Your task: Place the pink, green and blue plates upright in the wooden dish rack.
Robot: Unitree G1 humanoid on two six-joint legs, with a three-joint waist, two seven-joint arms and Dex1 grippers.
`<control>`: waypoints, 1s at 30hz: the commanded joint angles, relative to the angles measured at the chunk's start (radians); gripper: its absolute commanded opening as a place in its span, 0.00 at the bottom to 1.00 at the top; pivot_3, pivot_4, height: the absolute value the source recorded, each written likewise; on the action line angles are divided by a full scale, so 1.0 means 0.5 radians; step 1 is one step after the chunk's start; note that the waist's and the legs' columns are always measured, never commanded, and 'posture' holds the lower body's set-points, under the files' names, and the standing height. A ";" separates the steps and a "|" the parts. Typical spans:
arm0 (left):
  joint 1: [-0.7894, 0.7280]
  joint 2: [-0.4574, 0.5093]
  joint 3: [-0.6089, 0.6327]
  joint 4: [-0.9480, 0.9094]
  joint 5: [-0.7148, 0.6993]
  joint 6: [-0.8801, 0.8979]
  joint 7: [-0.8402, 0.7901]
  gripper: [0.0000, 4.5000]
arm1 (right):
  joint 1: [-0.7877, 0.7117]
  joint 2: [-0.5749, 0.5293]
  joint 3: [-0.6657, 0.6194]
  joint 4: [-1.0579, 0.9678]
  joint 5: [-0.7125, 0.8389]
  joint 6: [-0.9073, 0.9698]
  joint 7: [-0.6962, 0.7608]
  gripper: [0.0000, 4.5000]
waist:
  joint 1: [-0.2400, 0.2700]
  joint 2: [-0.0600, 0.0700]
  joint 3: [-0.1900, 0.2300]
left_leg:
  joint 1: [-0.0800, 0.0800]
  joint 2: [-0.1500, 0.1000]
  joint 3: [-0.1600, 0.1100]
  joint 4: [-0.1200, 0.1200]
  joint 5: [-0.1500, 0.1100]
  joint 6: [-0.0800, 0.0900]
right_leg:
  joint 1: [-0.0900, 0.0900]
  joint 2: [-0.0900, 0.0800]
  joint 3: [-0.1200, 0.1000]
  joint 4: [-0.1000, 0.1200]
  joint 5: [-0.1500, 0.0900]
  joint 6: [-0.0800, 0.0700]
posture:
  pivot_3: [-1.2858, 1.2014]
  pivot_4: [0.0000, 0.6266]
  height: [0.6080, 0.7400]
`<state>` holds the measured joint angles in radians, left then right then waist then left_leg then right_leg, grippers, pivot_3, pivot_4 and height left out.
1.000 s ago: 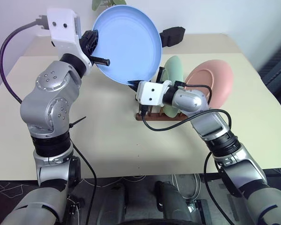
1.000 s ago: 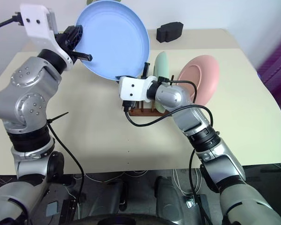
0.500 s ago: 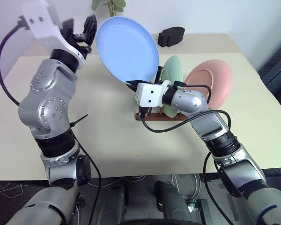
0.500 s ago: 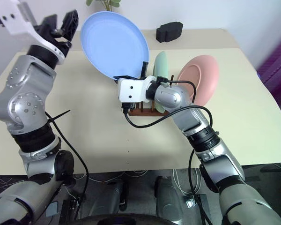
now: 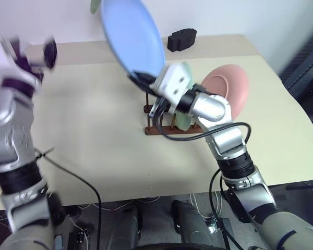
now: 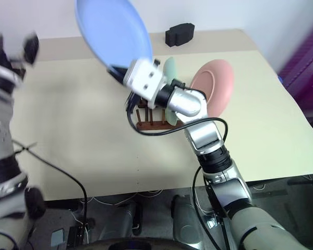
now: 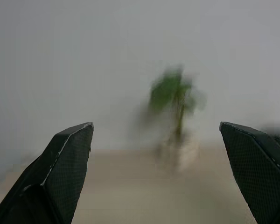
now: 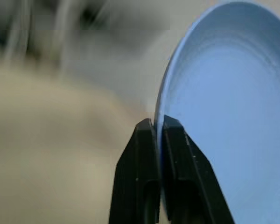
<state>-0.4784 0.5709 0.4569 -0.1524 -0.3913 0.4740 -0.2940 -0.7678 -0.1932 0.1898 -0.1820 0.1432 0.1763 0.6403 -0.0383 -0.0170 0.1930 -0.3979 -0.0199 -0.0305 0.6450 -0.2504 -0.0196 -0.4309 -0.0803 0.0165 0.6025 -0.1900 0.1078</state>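
Far to the left of the table [image 5: 94,130], the left gripper [image 5: 35,54] hangs in the air with its two black fingers [image 7: 67,158] spread wide and nothing between them; its wrist view looks between them toward a blurred green plant [image 7: 177,100] against a pale wall. Right of it, raised above the table's middle, the blue plate [image 5: 133,36] stands tilted on edge, its face turned toward the right side. The right gripper [image 5: 140,78] has that plate by its lower rim: the wrist view shows the two fingers [image 8: 147,154] pressed close together with the thin blue edge pinched between them. Below and just right of that grip sits the rack [image 5: 167,127], a small dark reddish-brown frame of two rails with thin upright pegs, resting on the table. The blue plate is above the rack's left end and not among its pegs. The green plate [image 5: 185,99] stands upright in the rack, partly hidden behind the right wrist. Next to it on the right, the pink plate [image 5: 229,94] also stands upright at the rack's right end, leaning a little away from the green one. At the table's far edge, behind the plates, lies a black block [image 5: 181,39], well apart from the rack.
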 commanded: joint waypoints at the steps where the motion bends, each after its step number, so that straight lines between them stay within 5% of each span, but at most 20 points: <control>1: 0.097 0.057 -0.023 -0.047 -0.027 -0.165 -0.213 0.99 | -0.020 0.092 -0.131 -0.223 0.322 0.262 -0.051 0.00 | 0.036 -0.009 0.000 | -0.005 0.001 -0.005 0.002 0.001 -0.001 | -0.001 0.000 -0.005 -0.001 0.000 -0.001 | 0.52 0.24 1.00; 13: 0.384 0.064 -0.108 -0.070 -0.082 -0.229 -0.499 0.99 | 0.021 0.146 -0.229 -0.418 0.719 0.647 -0.165 0.00 | 0.034 -0.007 0.000 | -0.010 0.001 0.000 0.001 0.002 -0.004 | -0.007 -0.001 -0.004 -0.005 0.006 -0.008 | 0.52 0.24 1.00; 27: 0.394 0.070 -0.110 -0.065 -0.087 -0.246 -0.511 0.99 | 0.014 0.106 -0.221 -0.444 0.791 0.689 -0.220 0.00 | 0.041 -0.008 0.000 | -0.018 0.002 0.000 0.007 0.003 -0.004 | -0.017 0.000 -0.004 0.005 0.006 -0.008 | 0.52 0.24 1.00; 30: 0.651 0.040 -0.390 -0.231 -0.087 -0.216 -0.731 0.99 | 0.297 0.360 -0.457 -0.611 1.178 1.089 -0.772 0.00 | 0.042 -0.008 -0.006 | -0.017 0.003 -0.001 0.003 0.003 -0.003 | -0.016 0.000 -0.004 0.004 0.005 -0.008 | 0.52 0.24 1.00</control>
<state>-0.1860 0.5970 0.3227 -0.2197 -0.4258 0.3737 -0.6103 -0.6465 -0.0385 0.0131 -0.4338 0.6449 0.6442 0.3665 -0.0174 -0.0213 0.1898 -0.4061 -0.0182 -0.0308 0.6463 -0.2492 -0.0213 -0.4387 -0.0812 0.0154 0.6043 -0.1881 0.1046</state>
